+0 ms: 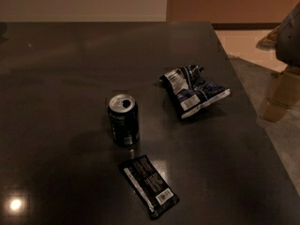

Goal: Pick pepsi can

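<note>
Pepsi can (123, 120) stands on the dark table (56, 78).
The can is upright, leaving its sides free for a grasp. A snack bag (194, 90) lies at its 2 o'clock and a black wrapper (149, 185) near its 5 o'clock, neither touching it. The gripper is open; the grey shape (290, 32) at the frame's 2 o'clock is perhaps the arm.

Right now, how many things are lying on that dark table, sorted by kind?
Drink cans: 1, the pepsi can, standing upright
Snack bags: 1, the blue-and-white bag
Flat wrappers: 1, the black wrapper
Total: 3
The tool is possibly the grey form at the right edge, beyond the table and touching nothing on it.
</note>
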Robot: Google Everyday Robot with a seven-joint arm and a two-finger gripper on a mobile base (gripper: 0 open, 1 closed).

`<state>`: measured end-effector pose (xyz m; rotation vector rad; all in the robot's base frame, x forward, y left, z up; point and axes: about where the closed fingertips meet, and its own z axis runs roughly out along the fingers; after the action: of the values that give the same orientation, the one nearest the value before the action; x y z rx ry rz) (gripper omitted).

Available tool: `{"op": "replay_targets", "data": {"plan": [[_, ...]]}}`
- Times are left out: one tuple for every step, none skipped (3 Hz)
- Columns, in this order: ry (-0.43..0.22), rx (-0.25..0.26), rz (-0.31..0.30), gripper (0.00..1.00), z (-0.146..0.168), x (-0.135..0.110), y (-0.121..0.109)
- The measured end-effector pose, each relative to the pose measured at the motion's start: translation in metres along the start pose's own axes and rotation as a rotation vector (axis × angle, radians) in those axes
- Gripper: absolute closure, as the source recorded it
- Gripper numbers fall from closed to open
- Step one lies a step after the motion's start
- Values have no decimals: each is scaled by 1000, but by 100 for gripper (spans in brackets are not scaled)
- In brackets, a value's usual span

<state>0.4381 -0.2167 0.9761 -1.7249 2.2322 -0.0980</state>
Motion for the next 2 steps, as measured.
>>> {"op": "replay_targets", "data": {"plan": [[0, 0, 0, 0, 0, 0, 0], [-13, 1, -9, 0, -2, -5, 0]]}}
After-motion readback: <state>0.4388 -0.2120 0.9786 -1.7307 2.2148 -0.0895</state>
